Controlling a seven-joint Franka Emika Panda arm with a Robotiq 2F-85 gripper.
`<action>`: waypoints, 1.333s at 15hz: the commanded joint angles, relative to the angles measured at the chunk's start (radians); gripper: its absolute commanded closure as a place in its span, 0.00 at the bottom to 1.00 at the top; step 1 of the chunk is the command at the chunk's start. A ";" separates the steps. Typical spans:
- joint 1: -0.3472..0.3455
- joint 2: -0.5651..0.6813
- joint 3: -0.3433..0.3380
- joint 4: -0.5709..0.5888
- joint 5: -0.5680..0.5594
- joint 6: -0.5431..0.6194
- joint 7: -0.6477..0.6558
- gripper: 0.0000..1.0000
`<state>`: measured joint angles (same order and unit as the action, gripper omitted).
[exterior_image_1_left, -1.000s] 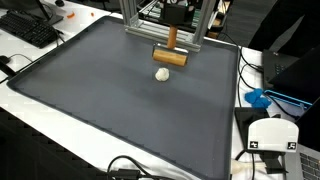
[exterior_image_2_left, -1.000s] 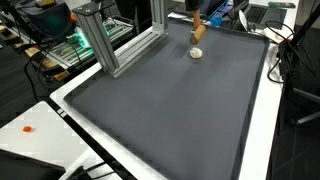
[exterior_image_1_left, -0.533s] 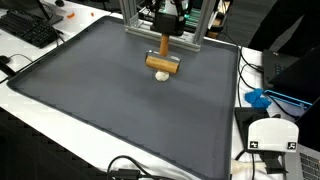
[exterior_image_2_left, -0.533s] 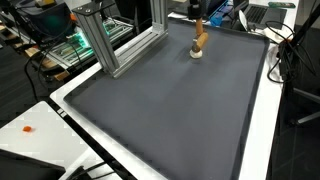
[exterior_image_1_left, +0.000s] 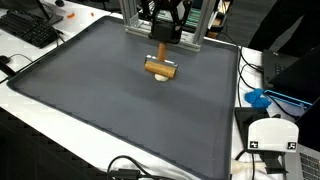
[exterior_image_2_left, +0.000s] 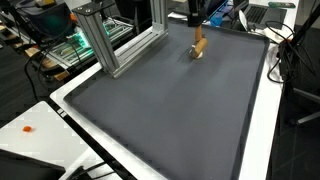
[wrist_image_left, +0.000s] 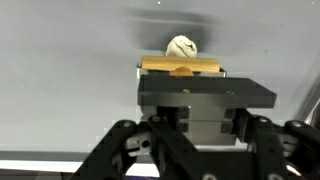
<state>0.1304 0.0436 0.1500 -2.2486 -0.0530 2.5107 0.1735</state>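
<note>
Wooden hand roller (exterior_image_1_left: 160, 67) hangs head-down over the one dark mat (exterior_image_1_left: 90, 95) that covers the worktop, near the mat's edge. The tool (exterior_image_1_left: 162, 40) pinches its handle, so the grasp appears done. Directly beneath the head lies a white crumpled ball (exterior_image_1_left: 162, 77); whether the two touch, I cannot tell. One mat, one roller, one ball.

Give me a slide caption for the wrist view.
Gripper shut on a wooden hand roller, with a crumpled white ball lying just beyond the roller's head on the grey mat.
</note>
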 joint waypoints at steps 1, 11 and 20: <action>0.006 0.011 -0.008 0.017 -0.015 -0.053 0.018 0.64; 0.014 0.021 -0.002 0.020 -0.011 -0.129 0.008 0.64; 0.027 0.039 0.001 0.006 -0.014 -0.097 0.003 0.64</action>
<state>0.1483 0.0702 0.1522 -2.2324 -0.0531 2.4003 0.1725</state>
